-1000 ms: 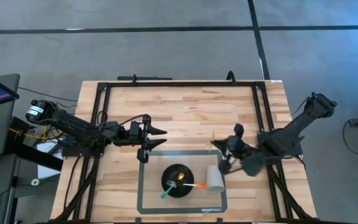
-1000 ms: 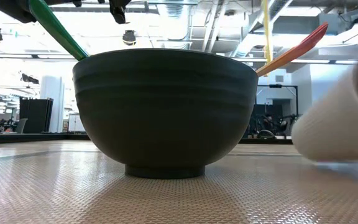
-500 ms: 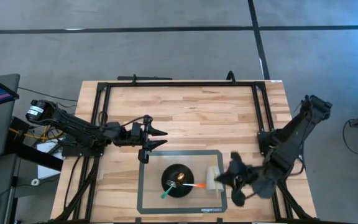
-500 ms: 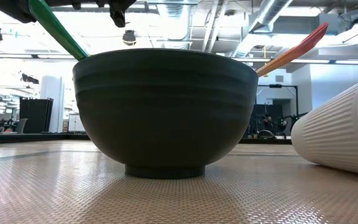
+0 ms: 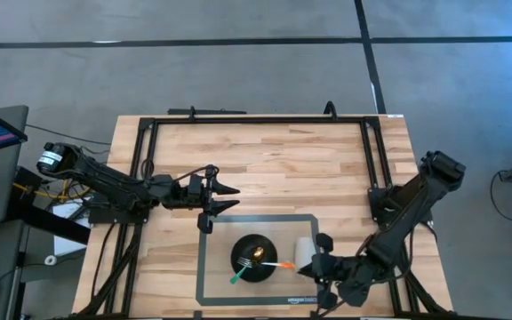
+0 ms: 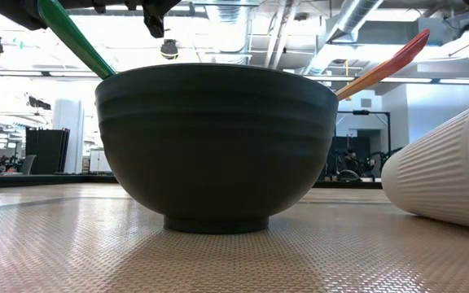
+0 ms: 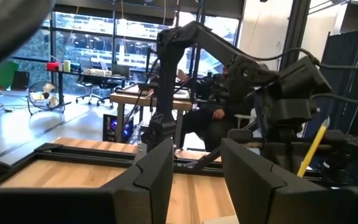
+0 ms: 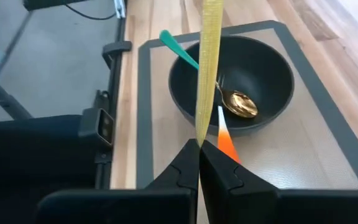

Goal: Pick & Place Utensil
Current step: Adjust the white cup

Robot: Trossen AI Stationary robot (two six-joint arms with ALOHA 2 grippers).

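Holding a thin yellow utensil [image 8: 209, 68] between its closed fingers, the right gripper [image 8: 198, 148] hovers well above the near right part of the desk [image 5: 274, 151], just beside the right edge of the grey mat [image 5: 210, 284]. In the right wrist view the yellow utensil rises straight out from the fingertips and passes in front of the black bowl [image 8: 260, 68]. From the high view the right gripper [image 5: 323, 267] is close to the white ribbed cup [image 5: 305, 250], which lies on its side on the mat, right of the bowl [image 5: 254, 258].

The bowl sits in the middle of the mat. Inside it there is a gold spoon [image 8: 238, 102], and two more utensils lean on its rim: a green utensil [image 5: 239, 276] that points to the near left, and an orange utensil [image 5: 284, 265] that points to the right, toward the cup. In the low view the green handle [image 6: 72, 32] and the orange handle [image 6: 385, 63] stand out over the two sides of the bowl [image 6: 216, 142], and the cup [image 6: 446, 175] lies at the right of it.

The left gripper [image 5: 219, 197] waits over the bare wood at the left of the desk, a little behind the far left corner of the mat. Its fingers [image 7: 157, 177] are apart and hold nothing. In the left wrist view the right arm [image 7: 284, 99] shows farther off with the yellow utensil [image 7: 312, 146] in its gripper, and a person is seated in the room behind the desk.
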